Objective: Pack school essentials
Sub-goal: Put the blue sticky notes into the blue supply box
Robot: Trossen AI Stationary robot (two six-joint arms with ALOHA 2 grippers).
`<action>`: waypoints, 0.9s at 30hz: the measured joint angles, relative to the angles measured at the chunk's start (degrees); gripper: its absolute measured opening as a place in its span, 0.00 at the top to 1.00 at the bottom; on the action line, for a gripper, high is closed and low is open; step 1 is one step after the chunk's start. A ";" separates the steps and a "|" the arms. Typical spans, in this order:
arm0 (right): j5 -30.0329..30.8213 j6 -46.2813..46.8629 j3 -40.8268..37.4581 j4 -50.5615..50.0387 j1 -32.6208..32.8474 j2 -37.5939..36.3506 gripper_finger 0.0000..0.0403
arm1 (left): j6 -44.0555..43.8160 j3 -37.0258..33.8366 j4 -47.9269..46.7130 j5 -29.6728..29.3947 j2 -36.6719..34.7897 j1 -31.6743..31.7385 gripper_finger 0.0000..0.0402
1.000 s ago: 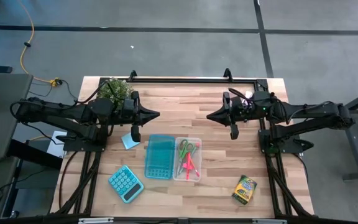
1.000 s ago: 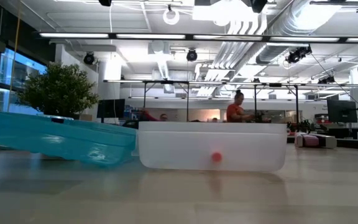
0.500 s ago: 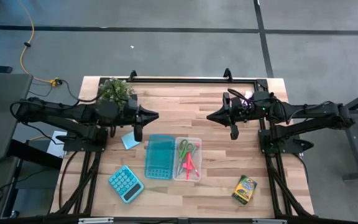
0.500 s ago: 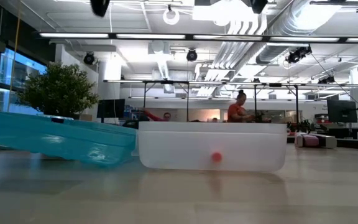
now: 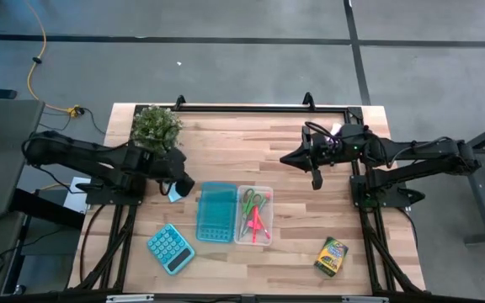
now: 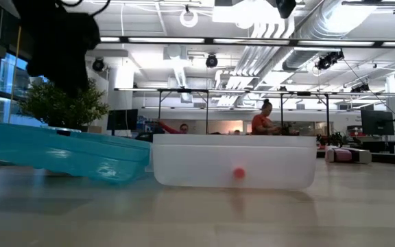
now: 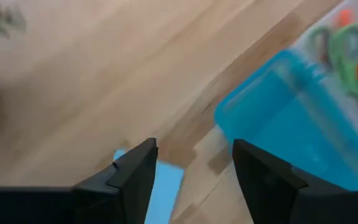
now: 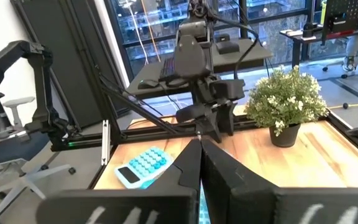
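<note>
Bright overhead light; left-wrist view blurred

Teal calculator w/ light-blue keys [image 5: 170,249] near front-left edge of light wood table [image 5: 251,139]. Small green potted plant [image 5: 157,126] at back-left corner. Person in red top [image 6: 260,121] far behind, prob. standing.

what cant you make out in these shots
- Light-blue note pad: mostly covered by the left gripper in the high view; the left wrist view cuts it off at the edge.
- Clear bin contents: the low view's frosted wall shows only a pink blob.
- Crayon box: label too small in the high view.
</note>
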 joint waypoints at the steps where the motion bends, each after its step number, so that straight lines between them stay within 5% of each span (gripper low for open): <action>1: 0.02 0.00 0.00 -0.30 0.00 0.00 1.00 | -1.14 -0.22 -0.84 0.48 0.67 -0.02 0.49; 16: 0.22 0.07 -0.01 -1.71 -0.04 0.15 1.00 | -18.50 -7.39 -3.44 7.52 11.49 -0.01 0.49; 27: 0.20 0.04 -0.01 -2.67 -0.04 0.15 1.00 | -15.41 -7.40 -4.23 4.32 12.12 2.77 0.49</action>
